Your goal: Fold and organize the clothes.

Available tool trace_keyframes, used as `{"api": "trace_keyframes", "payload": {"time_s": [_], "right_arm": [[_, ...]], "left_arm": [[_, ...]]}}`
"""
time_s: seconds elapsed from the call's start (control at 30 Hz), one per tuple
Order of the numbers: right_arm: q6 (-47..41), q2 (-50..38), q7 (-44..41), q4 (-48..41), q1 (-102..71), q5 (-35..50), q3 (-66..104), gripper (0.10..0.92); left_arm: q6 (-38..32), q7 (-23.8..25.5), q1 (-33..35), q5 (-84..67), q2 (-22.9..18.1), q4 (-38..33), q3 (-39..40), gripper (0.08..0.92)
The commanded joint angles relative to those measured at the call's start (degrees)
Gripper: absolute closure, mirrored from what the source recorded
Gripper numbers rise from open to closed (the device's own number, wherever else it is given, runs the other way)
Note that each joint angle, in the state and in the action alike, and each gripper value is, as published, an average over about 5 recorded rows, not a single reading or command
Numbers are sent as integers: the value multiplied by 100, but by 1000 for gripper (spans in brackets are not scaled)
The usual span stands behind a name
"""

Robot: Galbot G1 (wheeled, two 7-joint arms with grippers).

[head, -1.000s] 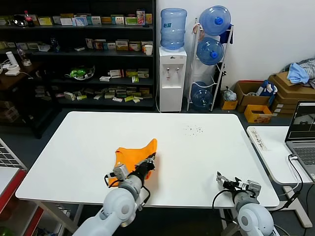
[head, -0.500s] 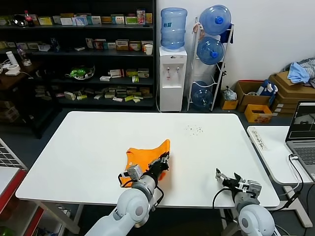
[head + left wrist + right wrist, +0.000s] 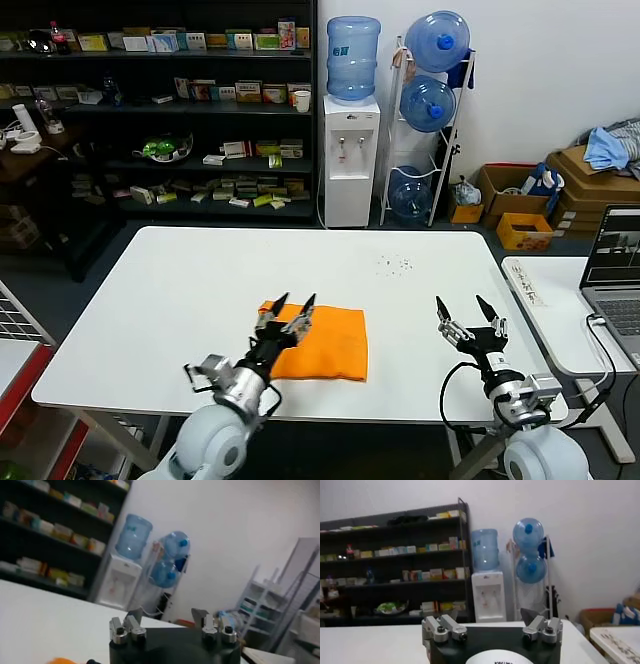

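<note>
Orange shirt: your T-shirt (image 3: pixel 322 343) lies flat as a folded rectangle on the white table (image 3: pixel 180 290), near the front edge and a little left of the middle; no lettering shows on the upper face.
Left gripper: your left gripper (image 3: pixel 292 304) is raised over the shirt's left end with its fingers spread and nothing between them; the tips are clear of the cloth.
Left wrist view: you see the left gripper's (image 3: pixel 167 615) two fingers apart, the table running off behind them and a sliver of orange (image 3: pixel 62 661) at the lower edge.
Right gripper: your right gripper (image 3: pixel 465 305) stands raised above the table near the front right corner, fingers splayed wide and holding nothing, well apart from the shirt.
Right wrist view: you see the right gripper's (image 3: pixel 490 614) two fingers wide apart, pointing toward the far wall.
Table: black specks (image 3: pixel 397 264) lie scattered toward the far edge, right of the middle.
Beyond the far edge: you have a dark shelf unit (image 3: pixel 160 100) of boxes, a water dispenser (image 3: pixel 350 150) with a blue bottle on top, and a rack of blue water bottles (image 3: pixel 430 100).
Right side: a laptop (image 3: pixel 615 270) sits on a second white table just beside the right edge, with cardboard boxes (image 3: pixel 520 205) and a light blue cloth (image 3: pixel 606 147) behind.
</note>
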Motion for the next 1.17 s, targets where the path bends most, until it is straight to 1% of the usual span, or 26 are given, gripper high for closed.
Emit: {"api": "trace_keyframes", "payload": {"time_s": [0.03,0.17,0.27,0.37,0.57,1.17], "right_arm": [[1338,794,-1002,-166,-895,-1907,563,203],[1652,1090,-1092,-481,-1036,-1854,774,203],[1912,1168,-1099,-679,-1057,-1739,892,203],[2137,1226,-1097,-869,-968,-1664,1021,203],[2261,1416,-1203,-952,-854,-1594,1221,203],[2229,1525,-1286,-964,-881,-1723,1221,203]], "left_arm": [[-2616,1874,2150,1159,116,1329,-2832,257],[-3061,2225,2329,875,-204,1478,-3236,187],[-3149,2386,2331,750,-427,1410,-3440,178],[-3196,2499,2310,740,-527,1343,-3517,177],[-3225,2658,2317,775,-545,1267,-3491,177],[-3225,2669,2300,765,-520,1284,-3402,177]]}}
